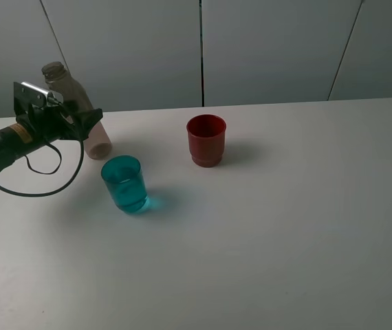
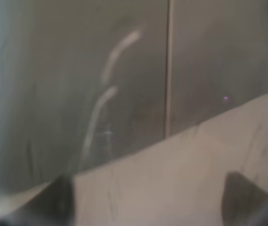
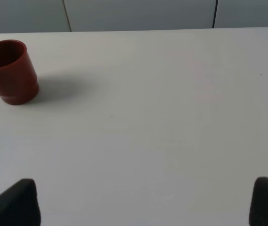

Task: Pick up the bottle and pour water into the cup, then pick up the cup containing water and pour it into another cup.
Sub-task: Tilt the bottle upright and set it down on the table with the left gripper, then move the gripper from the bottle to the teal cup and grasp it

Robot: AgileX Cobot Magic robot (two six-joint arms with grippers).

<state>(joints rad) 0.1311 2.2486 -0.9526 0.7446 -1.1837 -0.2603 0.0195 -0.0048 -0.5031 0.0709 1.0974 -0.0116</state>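
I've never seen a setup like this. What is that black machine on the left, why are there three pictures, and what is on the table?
It is a two-armed robot. The wide picture comes from a camera mounted high; the other two come from cameras on each arm's wrist. In the wide picture only the left arm shows, its hand around a tall clear grey-brown plastic bottle; whether it grips it is unclear. That wrist's blurred picture is filled by the bottle. On the white table stand a translucent teal plastic tumbler, apparently holding water, and an opaque dark red plastic cup. The right wrist picture shows the red cup and two dark fingertips set wide apart, holding nothing.
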